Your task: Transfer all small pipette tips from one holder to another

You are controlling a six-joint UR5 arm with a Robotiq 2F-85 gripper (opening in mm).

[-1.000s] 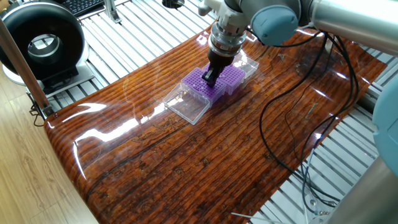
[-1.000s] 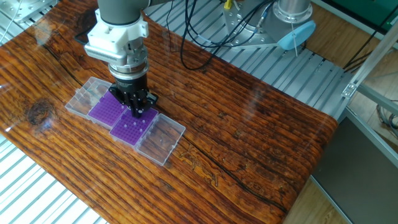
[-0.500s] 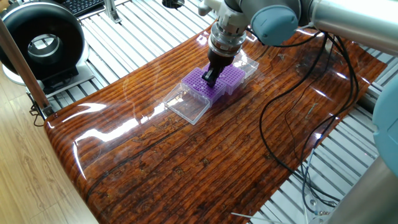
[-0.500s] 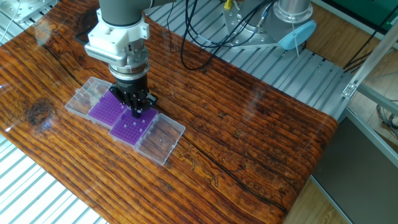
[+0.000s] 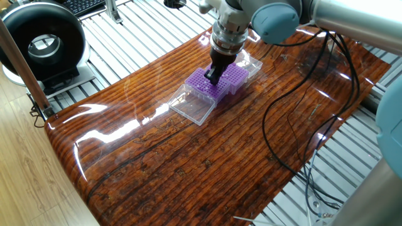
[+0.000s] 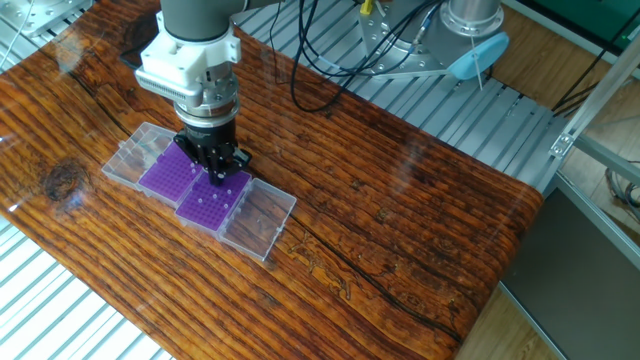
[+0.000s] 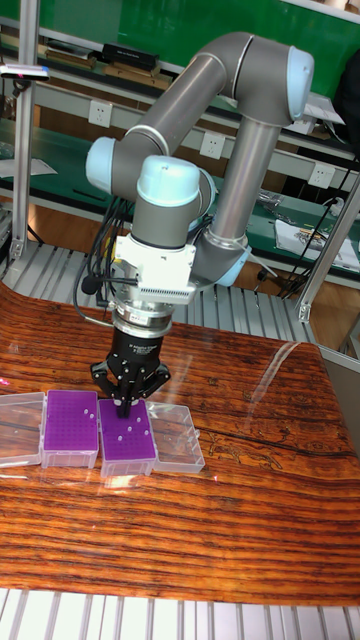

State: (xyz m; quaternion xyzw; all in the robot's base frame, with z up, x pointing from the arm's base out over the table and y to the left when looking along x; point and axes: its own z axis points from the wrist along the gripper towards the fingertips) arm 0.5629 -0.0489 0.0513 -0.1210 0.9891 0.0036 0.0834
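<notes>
setting: glossy brown wooden table [image 6: 400,230], seen from two sides and from the front.
arm: grey and blue robot arm [image 7: 200,120] reaching straight down.
gripper: black two-finger gripper [image 7: 126,403], [image 6: 218,172], [image 5: 212,76] low over the rack with tips; fingers drawn close together, whether pinching a tip cannot be told.
racks: two rectangular purple racks side by side, each in a clear plastic box with lid folded flat outward.
rack with tips: purple rack [image 7: 127,438], [image 6: 210,205] dotted with a few small pale tips [image 7: 118,437].
other rack: purple rack [image 7: 70,426], [image 6: 165,172] showing two pale tips near its edge.
</notes>
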